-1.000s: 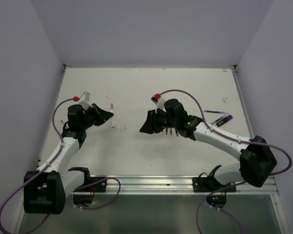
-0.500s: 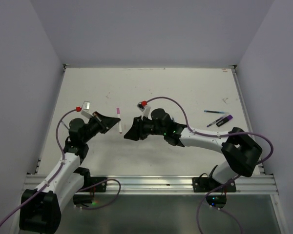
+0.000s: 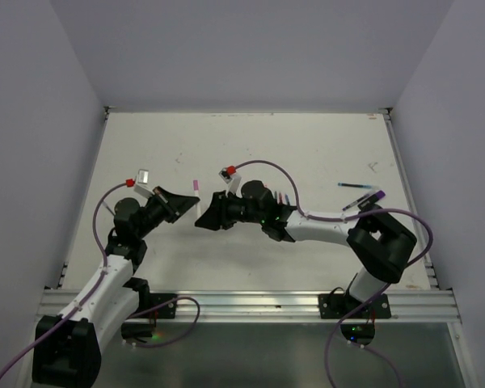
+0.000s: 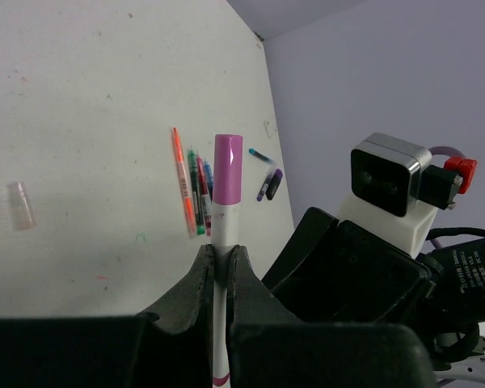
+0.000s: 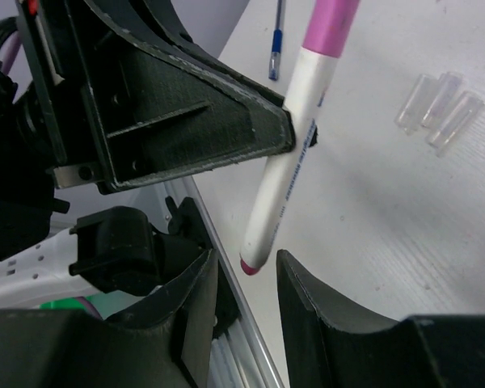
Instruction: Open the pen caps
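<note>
L gripper on pen, pink cap above

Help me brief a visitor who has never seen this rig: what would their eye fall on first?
First, the white pen with its pink cap, clamped in the left hand near the middle of the table. Next, the right hand, open and facing it, close by the pen's other end. Three clear caps lie loose on the table beyond.

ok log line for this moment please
left tool shut on white pen | pink cap on | right tool open at pen's uncapped end, not gripping | three clear caps loose on table
</note>
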`<state>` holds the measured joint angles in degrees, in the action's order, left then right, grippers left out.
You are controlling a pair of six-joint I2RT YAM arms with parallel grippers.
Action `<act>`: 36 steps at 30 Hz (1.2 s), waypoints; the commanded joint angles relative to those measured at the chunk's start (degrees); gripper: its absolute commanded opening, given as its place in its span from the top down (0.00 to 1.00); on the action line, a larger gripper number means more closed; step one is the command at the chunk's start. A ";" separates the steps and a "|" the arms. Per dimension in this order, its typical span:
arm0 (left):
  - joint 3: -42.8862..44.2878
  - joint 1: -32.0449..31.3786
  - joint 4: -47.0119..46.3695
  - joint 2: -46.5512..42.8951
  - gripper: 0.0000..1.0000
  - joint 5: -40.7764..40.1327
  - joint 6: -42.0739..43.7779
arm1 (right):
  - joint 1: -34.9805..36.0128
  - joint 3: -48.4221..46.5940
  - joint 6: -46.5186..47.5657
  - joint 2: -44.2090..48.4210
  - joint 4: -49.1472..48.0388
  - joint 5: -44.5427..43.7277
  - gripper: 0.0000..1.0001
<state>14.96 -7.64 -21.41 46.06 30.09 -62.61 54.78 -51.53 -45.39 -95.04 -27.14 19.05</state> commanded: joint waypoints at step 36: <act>4.37 -0.27 0.23 2.89 0.62 1.64 3.72 | 1.38 1.43 -0.93 0.39 -0.55 4.86 1.00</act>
<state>17.10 -7.64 -19.64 48.53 30.28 -60.34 55.61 -50.78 -46.35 -96.73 -25.74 21.63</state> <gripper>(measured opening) 0.376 0.158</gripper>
